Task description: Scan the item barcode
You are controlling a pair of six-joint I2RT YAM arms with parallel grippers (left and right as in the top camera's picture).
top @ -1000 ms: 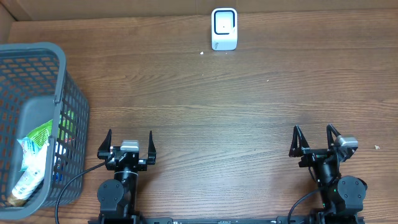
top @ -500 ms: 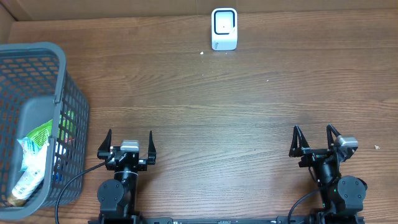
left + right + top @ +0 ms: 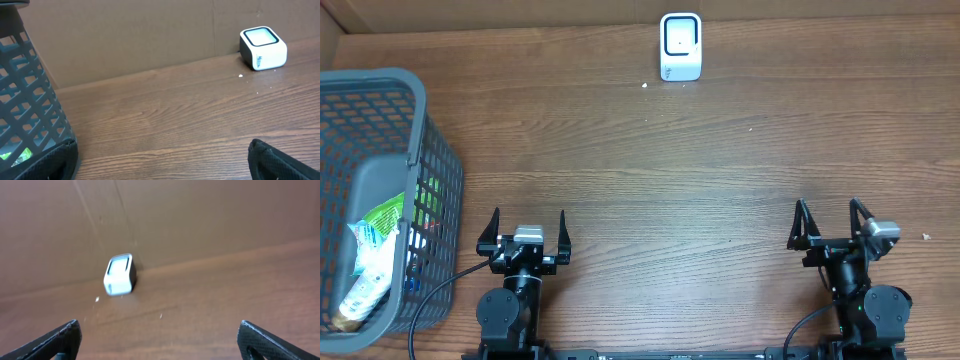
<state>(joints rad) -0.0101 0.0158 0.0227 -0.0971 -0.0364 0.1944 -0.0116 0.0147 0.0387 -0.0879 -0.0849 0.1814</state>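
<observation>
At the far left a grey mesh basket (image 3: 435, 170) stands on the wooden table (image 3: 650, 160), and the items to be scanned lie inside it: a green-and-white packet (image 3: 378, 222) on top of a pale tube-like pack (image 3: 360, 292), with no finger touching either. Just right of the basket, at the near edge, the left gripper (image 3: 529, 214) points toward the far side with its two fingers spread wide; nothing sits between them and they touch only air. Its wrist view shows one dark fingertip (image 3: 280, 162) at the lower right, and the basket wall (image 3: 30, 100) fills the left side. Toward the middle of the far edge, against the cardboard backdrop, the small white barcode scanner (image 3: 680, 45) stands upright, well apart from both arms and from the basket. At the right, near the front edge, the right gripper (image 3: 828, 205) is likewise splayed fully apart and empty, its fingertips (image 3: 55, 340) framing bare wood, with the scanner (image 3: 120, 274) blurred in the distance.
</observation>
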